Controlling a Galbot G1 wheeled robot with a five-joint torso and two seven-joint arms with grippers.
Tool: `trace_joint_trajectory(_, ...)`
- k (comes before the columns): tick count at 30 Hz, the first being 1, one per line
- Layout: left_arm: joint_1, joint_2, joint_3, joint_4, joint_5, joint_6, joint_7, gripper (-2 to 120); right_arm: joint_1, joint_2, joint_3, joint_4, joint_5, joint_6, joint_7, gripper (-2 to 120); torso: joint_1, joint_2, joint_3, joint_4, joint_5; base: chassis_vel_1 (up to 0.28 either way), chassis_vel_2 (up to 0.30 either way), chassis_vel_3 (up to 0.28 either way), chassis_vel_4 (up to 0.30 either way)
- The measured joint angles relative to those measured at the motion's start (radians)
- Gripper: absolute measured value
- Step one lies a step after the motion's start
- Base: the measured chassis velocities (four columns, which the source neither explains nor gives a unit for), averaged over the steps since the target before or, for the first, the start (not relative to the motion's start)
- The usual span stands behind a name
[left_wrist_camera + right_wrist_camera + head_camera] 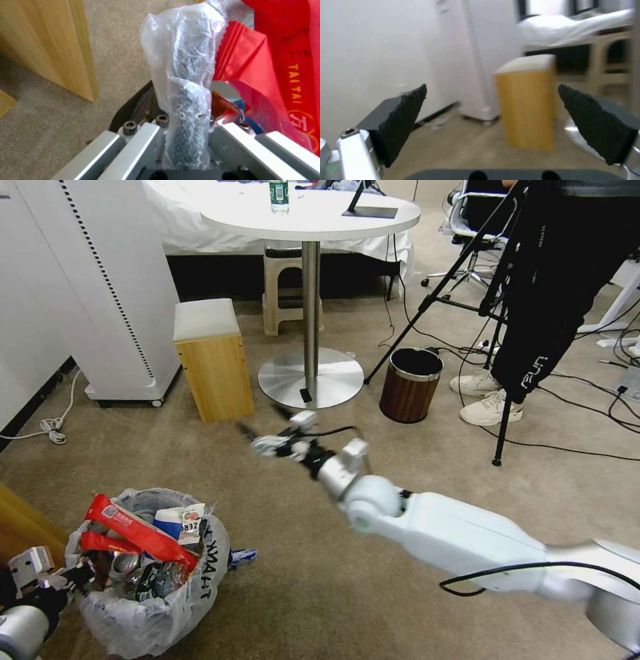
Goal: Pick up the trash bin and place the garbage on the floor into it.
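Observation:
The trash bin (160, 607), black with a crinkly clear liner, is at the lower left over the beige carpet floor (300, 580). It is heaped with garbage: red snack bags (133, 530), a blue-white paper cup (180, 520) and a crushed can (123, 563). My left gripper (67, 580) is shut on the bin's near rim; the left wrist view shows the bagged rim (186, 100) clamped in the left gripper (186, 135), beside a red bag (266, 75). A small blue-white scrap (241, 557) lies on the carpet next to the bin. My right gripper (263, 423) hangs open and empty above mid-floor, its pads (403, 112) wide apart.
A wooden box stool (213, 360), a round table's metal base (311, 377) and a brown wood-grain bin (410, 383) stand ahead. A person's legs (533, 313), tripod legs and cables are at the right. A white appliance (113, 280) and wooden furniture (20, 520) are at the left.

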Motion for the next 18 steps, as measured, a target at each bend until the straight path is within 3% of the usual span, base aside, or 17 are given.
trace_joint_trajectory(10,0.007,-0.009,-0.023,0.004,0.002,-0.002,0.002,1,-0.182,-0.081,0.247,0.003,-0.076,-0.038,0.121,100,0.0,0.0,0.0,0.0,-0.0003,0.0,0.0,0.0,0.0)
trace_joint_trajectory(18,0.014,0.0,-0.037,0.002,-0.016,-0.003,0.002,1,-0.313,-0.127,0.384,-0.006,-0.168,-0.061,0.2,100,0.0,0.0,0.0,0.0003,0.0,0.0,0.0,0.0,0.0)
